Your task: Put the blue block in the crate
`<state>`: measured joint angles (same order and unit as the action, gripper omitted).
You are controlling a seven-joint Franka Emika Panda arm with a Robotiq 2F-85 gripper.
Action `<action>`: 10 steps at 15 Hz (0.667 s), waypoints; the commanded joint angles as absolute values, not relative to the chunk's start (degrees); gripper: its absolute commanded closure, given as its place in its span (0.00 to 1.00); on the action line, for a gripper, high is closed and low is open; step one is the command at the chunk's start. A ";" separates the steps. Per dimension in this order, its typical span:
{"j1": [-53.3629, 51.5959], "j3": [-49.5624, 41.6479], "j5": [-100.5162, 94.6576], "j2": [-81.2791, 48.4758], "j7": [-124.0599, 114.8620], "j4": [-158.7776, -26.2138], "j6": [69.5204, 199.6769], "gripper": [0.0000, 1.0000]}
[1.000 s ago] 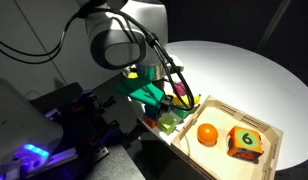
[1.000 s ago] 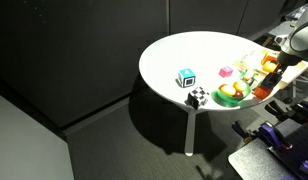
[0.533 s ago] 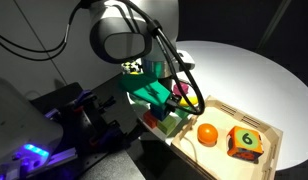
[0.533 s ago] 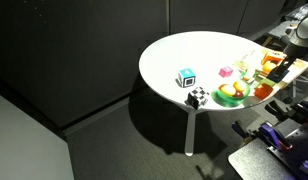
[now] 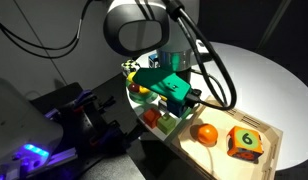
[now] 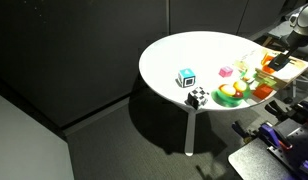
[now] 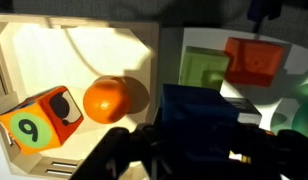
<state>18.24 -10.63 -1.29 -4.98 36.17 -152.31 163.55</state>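
In the wrist view my gripper [image 7: 191, 150] is shut on the small solid-blue block [image 7: 201, 115], which fills the space between the dark jaws. It hangs over the side wall of the light-wood crate [image 7: 162, 60], whose floor lies to the left. In an exterior view the gripper [image 5: 187, 100] hovers above the crate's [image 5: 262, 162] near-left end; the block is not clear there. In an exterior view the gripper [image 6: 277, 57] sits at the table's far right edge.
Inside the crate lie an orange ball [image 7: 106, 100] and an orange die marked 6 [image 7: 39, 120]. Beside the crate are a green block [image 7: 202, 68] and a red block [image 7: 254, 60]. On the table are a blue-and-white cube [image 6: 185, 78], a checkered cube [image 6: 197, 97], a pink block [image 6: 226, 71] and a fruit bowl [image 6: 231, 94].
The arm has swung from the cluster of blocks towards the crate, carrying the blue block, and now hangs at the crate's edge.
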 commanded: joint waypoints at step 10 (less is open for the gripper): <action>16.99 -9.88 2.34 -11.52 34.33 -135.80 150.16 0.73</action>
<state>17.22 -10.10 1.63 -8.48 35.49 -140.69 152.57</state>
